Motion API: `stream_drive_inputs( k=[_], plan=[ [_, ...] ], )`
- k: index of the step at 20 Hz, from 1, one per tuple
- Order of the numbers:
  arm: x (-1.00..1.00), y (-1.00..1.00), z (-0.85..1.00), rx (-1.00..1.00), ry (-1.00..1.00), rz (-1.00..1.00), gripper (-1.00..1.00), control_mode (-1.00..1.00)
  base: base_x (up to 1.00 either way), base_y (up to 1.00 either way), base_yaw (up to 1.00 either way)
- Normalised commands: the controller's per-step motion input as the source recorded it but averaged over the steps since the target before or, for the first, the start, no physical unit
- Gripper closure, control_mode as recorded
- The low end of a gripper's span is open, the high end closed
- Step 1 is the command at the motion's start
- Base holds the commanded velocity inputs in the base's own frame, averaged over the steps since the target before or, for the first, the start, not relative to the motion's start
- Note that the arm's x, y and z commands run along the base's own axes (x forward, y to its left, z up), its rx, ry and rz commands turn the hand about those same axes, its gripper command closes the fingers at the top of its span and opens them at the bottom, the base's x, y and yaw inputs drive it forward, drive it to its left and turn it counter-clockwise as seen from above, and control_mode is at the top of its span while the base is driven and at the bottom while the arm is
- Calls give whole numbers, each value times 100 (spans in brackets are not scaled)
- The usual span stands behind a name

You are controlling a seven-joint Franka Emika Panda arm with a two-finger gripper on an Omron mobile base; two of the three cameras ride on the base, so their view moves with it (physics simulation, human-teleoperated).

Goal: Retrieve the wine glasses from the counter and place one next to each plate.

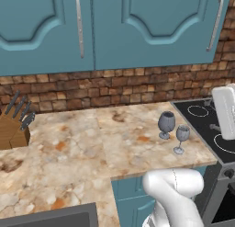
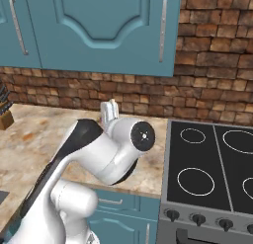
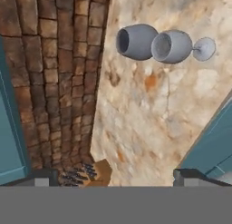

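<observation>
Larger wine glass (image 1: 166, 123): upright on the table (image 1: 82, 152), dark rounded bowl, near the right-hand end, about midway between the wall and the front edge.
Smaller wine glass (image 1: 181, 138): upright on a thin stem, just beside the larger one, nearer the front edge and the hob; in the hand view the two bowls overlap (image 3: 172, 46).
Table: beige-and-brown mottled stone, over teal cabinet doors.
Jaws: the gripper (image 3: 117, 177) has its two dark tips set wide apart at the bottom of the hand view, nothing between them, well apart from the glasses.
Hob (image 2: 212, 169): black, with white ring marks, butting the table's right end.
Knife block (image 1: 13, 127): wooden, at the table's left, dark handles sticking up.
Wall (image 1: 114, 88): brown brick, under teal upper cabinets (image 1: 137, 28).
</observation>
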Motion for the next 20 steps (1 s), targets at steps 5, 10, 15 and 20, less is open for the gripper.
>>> stream_drive_inputs(
  k=[5,10,15,20],
  plan=[
    [21,-21,0,30,20,0,-100,-100,0,0,0],
    [10,-31,-1,32,25,0,-100,-100,0,0,0],
    [7,-23,-4,27,25,1,-100,-100,0,0,0],
    [13,-2,-17,16,6,10,-100,-100,0,0,0]
  ],
)
